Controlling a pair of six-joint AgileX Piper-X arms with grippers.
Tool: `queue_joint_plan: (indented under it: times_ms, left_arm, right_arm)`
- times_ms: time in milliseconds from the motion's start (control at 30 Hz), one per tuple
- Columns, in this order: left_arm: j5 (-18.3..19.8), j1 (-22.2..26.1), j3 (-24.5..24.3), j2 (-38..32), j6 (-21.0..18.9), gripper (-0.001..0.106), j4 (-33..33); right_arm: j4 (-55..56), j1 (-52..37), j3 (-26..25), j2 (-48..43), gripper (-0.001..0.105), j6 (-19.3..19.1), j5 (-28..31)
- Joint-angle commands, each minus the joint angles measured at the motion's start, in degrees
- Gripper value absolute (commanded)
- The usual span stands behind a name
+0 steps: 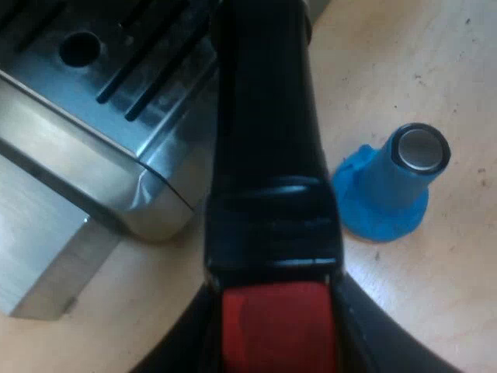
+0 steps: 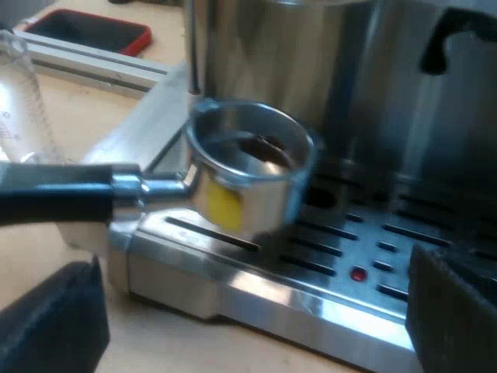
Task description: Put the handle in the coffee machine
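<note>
The holder's dark handle runs away from the camera, and its red end sits between the black fingers of my left gripper, which is shut on it. The holder's metal basket hangs level just above the espresso machine's slotted drip tray, with dark residue inside it. Its handle points away from the machine. My right gripper is open near the tray's edge, fingers wide apart with nothing between them.
A blue tamper with a metal top stands on the wooden table beside the drip tray. A measuring glass stands near the handle's far end. A flat red-edged object lies beyond it.
</note>
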Motion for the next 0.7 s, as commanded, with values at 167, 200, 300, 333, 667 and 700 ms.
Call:
queue_joint_plan:
  times_ms: [167, 200, 300, 333, 667, 700]
  left_arm:
    - [3.6, 2.7, -2.2, 2.1, 3.7, 0.0, -1.7]
    - [3.8, 2.8, -2.3, 2.3, 4.0, 0.0, -1.7]
    - [4.7, 2.8, -2.8, 3.8, 5.2, 0.0, -1.7]
    - [5.1, 2.8, -2.8, 4.3, 5.5, 0.0, -1.8]
    - [6.4, 2.9, -3.1, 7.1, 6.0, 0.0, -4.7]
    - [6.6, 2.9, -3.1, 7.3, 6.0, 0.0, -4.9]
  right_arm:
    - [-14.4, 1.9, -0.2, 6.5, 0.081, -6.4, 4.6]
    - [-15.7, 2.0, -0.2, 7.1, 0.081, -6.9, 5.3]
    - [-21.1, 2.0, -0.2, 10.1, 0.081, -8.4, 7.8]
    - [-22.9, 2.0, -0.2, 11.1, 0.081, -9.3, 8.9]
    - [-37.4, 2.0, -0.3, 17.9, 0.081, -15.5, 10.7]
    - [-38.3, 2.0, -0.3, 18.2, 0.081, -15.8, 11.0]
